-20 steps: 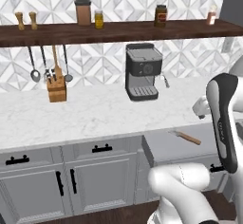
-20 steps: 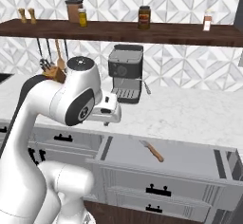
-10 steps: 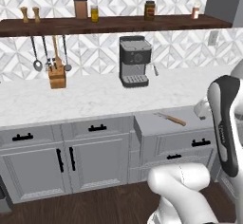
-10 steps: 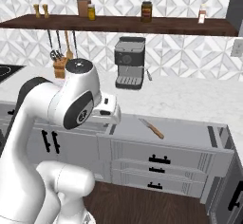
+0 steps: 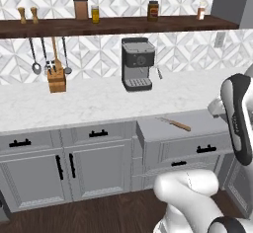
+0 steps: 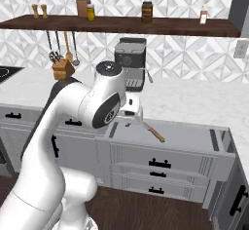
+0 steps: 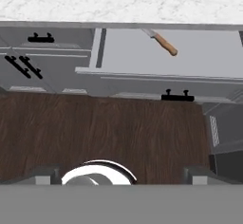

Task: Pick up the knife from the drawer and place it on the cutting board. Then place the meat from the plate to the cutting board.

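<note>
While the drawer (image 7: 171,59) stands pulled out, the knife (image 7: 161,42) lies near its back edge, handle slanting forward, easy to reach from above; the tool (image 7: 121,173), fully open and empty, hangs well short.

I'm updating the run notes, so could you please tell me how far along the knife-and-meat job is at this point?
Done: the drawer stands pulled out, with the knife lying loose inside near its back. In hand: nothing; the gripper is open and well short of the drawer, looking at it across the wooden floor. Left: grasping the knife, carrying it to the cutting board, then moving the meat there too.
</note>
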